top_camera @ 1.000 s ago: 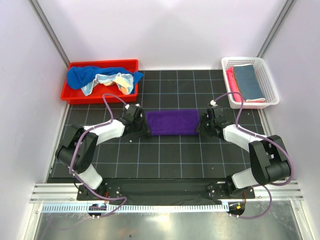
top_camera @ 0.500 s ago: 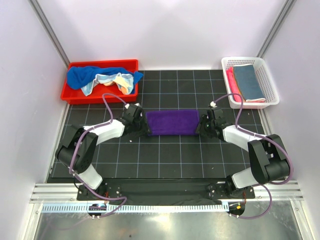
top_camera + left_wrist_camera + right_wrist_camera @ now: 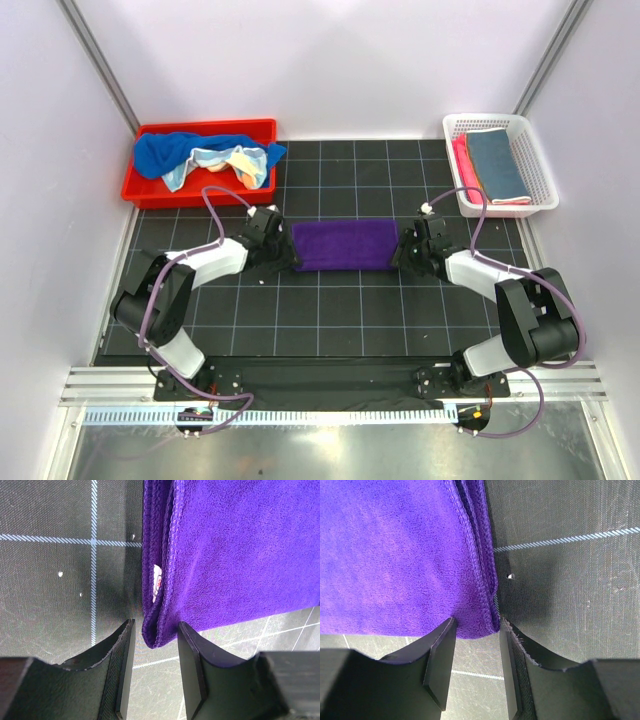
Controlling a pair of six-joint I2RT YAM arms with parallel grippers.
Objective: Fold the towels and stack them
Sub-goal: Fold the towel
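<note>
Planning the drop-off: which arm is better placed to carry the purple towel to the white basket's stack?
Right, probably. The right gripper straddles a corner of the purple towel, with the white basket just beyond. The left gripper sits at the opposite end, by the red bin.

Top cam sits high up behind the arm bases [image 3: 185, 378], looking down and forward over the whole black grid mat [image 3: 330, 310]. Each wrist cam is right down near the mat, peeking out between its own fingers [image 3: 192, 670]. All three catch the purple towel [image 3: 344, 245]: one end per wrist cam.
</note>
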